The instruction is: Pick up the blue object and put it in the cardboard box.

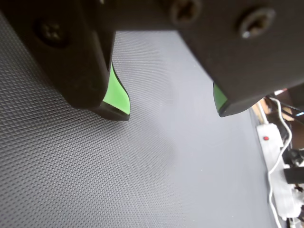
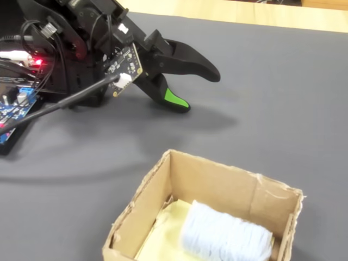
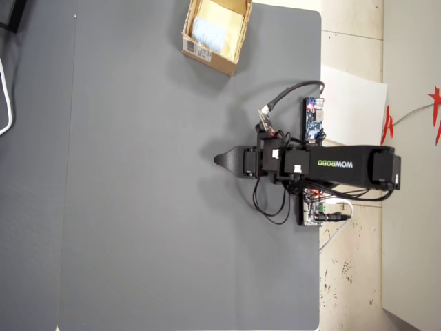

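Note:
The pale blue object (image 2: 225,236) lies inside the cardboard box (image 2: 217,176), on a yellowish lining. From overhead, the blue object (image 3: 207,31) and the box (image 3: 224,65) sit at the mat's top edge, with a white label on the box's outer side. My gripper (image 2: 198,91) hovers low over the grey mat, well apart from the box. It is open, and its green-padded fingers (image 1: 118,97) hold nothing. In the wrist view only bare mat shows between the tips of the gripper (image 1: 171,110). Overhead, the gripper (image 3: 219,160) points left.
A dark-blue circuit board (image 3: 314,118) and cables sit beside the arm's base at the mat's right edge. A second board with wiring (image 3: 318,212) lies below the base. A white power strip (image 1: 273,152) lies off the mat.

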